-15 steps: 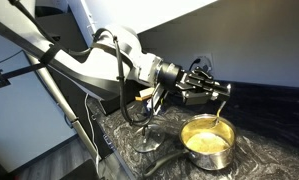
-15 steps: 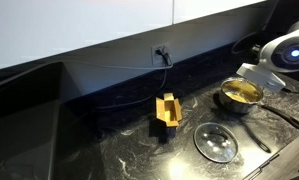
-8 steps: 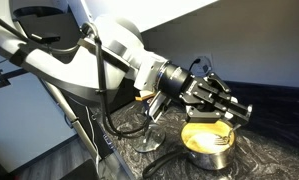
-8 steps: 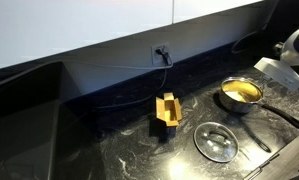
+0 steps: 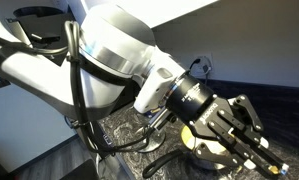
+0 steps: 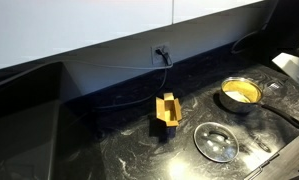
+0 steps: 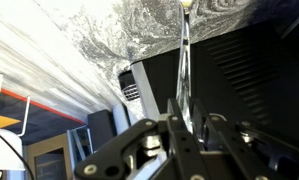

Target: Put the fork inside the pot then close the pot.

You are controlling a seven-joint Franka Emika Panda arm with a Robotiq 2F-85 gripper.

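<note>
1. The dark marbled counter bears the pot and lid.
2. The arm fills an exterior view.
3. The pot stands open on the counter.
4. The glass lid lies flat near the pot, apart.
5. The gripper is clenched on the thin fork, seen in the wrist view.

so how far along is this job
Done: the thin shiny metal fork is picked up. In hand: the end effector is shut on it. Left: fork down away from the round steel saucepan, which holds yellowish food, then the round glass lid from the black marbled counter onto it.
</note>
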